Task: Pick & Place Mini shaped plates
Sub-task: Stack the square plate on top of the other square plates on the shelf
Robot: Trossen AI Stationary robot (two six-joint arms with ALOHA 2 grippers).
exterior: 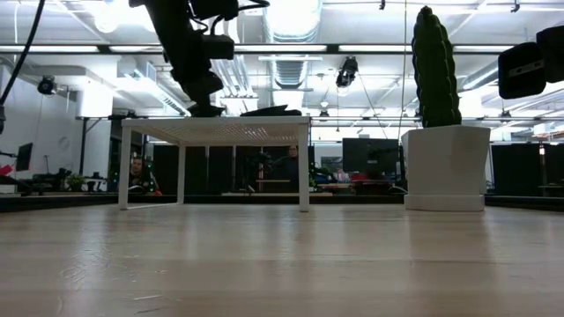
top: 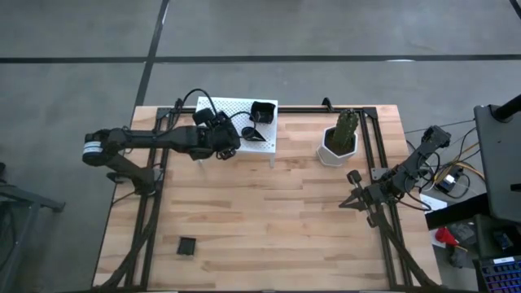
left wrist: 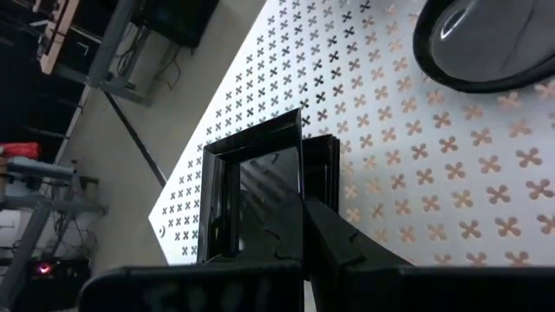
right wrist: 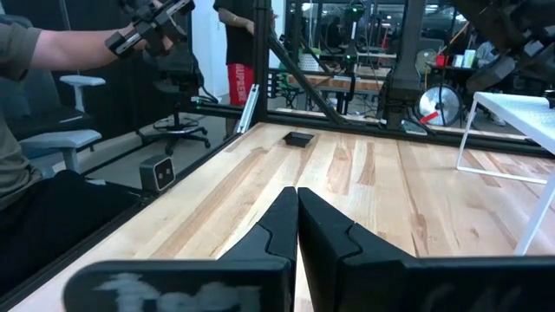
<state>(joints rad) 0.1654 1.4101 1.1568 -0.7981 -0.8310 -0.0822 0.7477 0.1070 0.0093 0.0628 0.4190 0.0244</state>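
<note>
In the left wrist view my left gripper (left wrist: 303, 208) is shut on a black square plate with a raised rim (left wrist: 251, 191), over the white perforated rack (left wrist: 416, 173). From above, that gripper (top: 230, 140) is at the rack's left part (top: 236, 110). Two more black plates rest flat on the rack top: a square one (top: 262, 111) and a teardrop one (top: 255, 134). Another small black square plate (top: 187, 244) lies flat on the table near its front left. My right gripper (right wrist: 297, 204) is shut on nothing, level above the table's right side (top: 348, 202). My left gripper pinches the square plate's rim wall (left wrist: 302, 186) on the side nearest the wrist, between its two fingers. The fingers slant down from the table's left. The plate is tilted on edge, its hollow turned sideways. Whether it touches the rack I cannot tell.
A white pot with a green cactus (top: 338, 140) stands right of the rack. Black frame rails (top: 370, 138) run along the table's edges. Bare wood (top: 269, 220) fills the middle and front. People show in the room beyond the table.
</note>
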